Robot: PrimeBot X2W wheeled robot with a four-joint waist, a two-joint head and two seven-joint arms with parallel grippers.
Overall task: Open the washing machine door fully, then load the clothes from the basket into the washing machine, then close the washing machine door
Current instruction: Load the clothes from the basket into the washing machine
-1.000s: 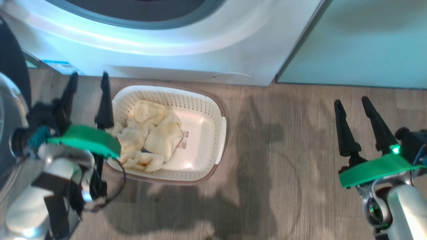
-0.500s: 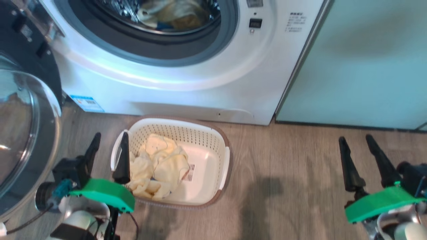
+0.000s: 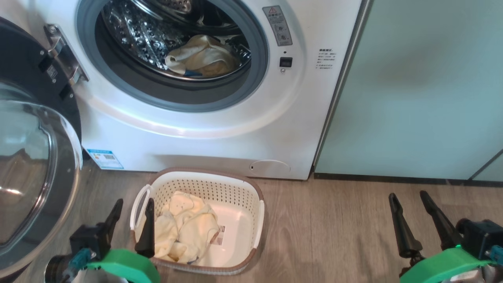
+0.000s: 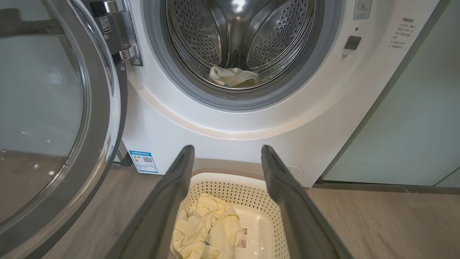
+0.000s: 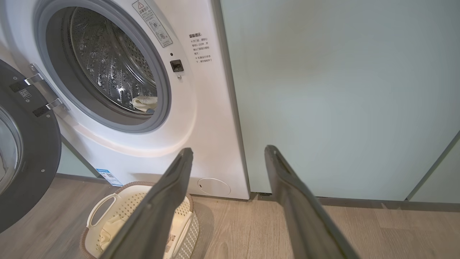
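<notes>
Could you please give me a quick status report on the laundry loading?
Left gripper, right gripper: jaws open, empty. Washing machine door wide open; one garment in drum, clothes in basket. Nothing blocking the drum.

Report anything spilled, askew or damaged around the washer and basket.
Nothing stands out. The washing machine door hangs open, one pale yellow garment lies in the drum, and the other clothes sit in the basket, upright on the floor; none has spilled.
</notes>
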